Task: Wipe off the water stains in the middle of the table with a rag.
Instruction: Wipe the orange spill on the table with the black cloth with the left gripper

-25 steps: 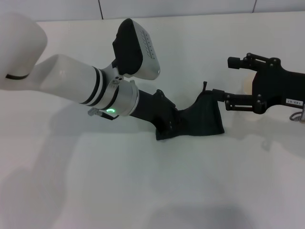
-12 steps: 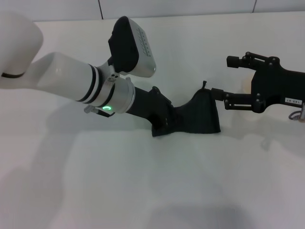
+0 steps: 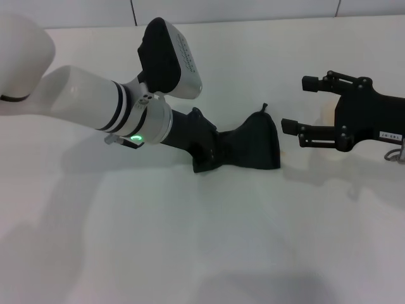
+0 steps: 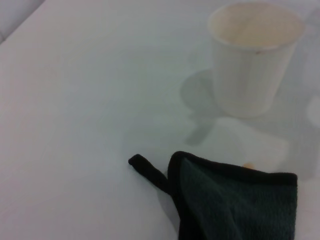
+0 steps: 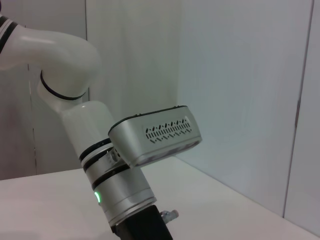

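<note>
A: Where's the rag (image 3: pixel 248 147)?

B: Mid-bench (image 3: pixel 209 240), lying flat, long axis running left to right. Its broad end points right, toward the right tool (image 3: pixel 296 104), with the loop tag (image 3: pixel 264 106) sticking up at the far right corner.

A: And the left tool (image 3: pixel 205 158)?

B: Down on the rag's left end, apparently pinching it; I can't see the fingers clearly.

A: The right one?

B: Fingers spread, hovering just right of the rag, not touching.

A: Any stain?

B: Possibly an orange speck (image 4: pixel 247 165) at the rag's edge, near the paper cup (image 4: pixel 254 57).
</note>
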You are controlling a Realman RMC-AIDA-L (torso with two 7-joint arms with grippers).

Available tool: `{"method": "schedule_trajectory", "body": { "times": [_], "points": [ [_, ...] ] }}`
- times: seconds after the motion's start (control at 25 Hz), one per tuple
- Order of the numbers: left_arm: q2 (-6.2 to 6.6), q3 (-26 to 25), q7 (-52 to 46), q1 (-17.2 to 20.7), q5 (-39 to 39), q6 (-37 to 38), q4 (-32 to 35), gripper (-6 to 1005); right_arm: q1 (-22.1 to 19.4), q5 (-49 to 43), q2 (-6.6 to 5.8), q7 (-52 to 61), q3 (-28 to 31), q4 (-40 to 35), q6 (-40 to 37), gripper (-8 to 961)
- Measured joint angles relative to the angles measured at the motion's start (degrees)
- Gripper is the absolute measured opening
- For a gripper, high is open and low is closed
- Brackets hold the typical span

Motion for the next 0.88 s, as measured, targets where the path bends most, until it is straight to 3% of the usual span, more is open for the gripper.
{"method": "schedule_trajectory", "body": {
  "times": [0.48, 0.6, 0.88],
  "points": [
    [1.09, -0.2, -0.86, 0.38, 0.43, -2.72, 2.92, 101, -0.09, 0.0, 0.0, 0.0, 0.0, 0.0, -0.01, 857],
    [0.16, 0.14, -0.35, -0.09, 1.3, -2.46, 3.0, 101, -0.09, 0.0, 0.0, 0.0, 0.0, 0.0, -0.01, 857],
    [-0.51, 1.8, -0.41, 0.29, 1.55, -1.68, 3.07, 101, -0.16, 0.0, 0.0, 0.0, 0.0, 0.09, -0.01, 857]
  ]
}}
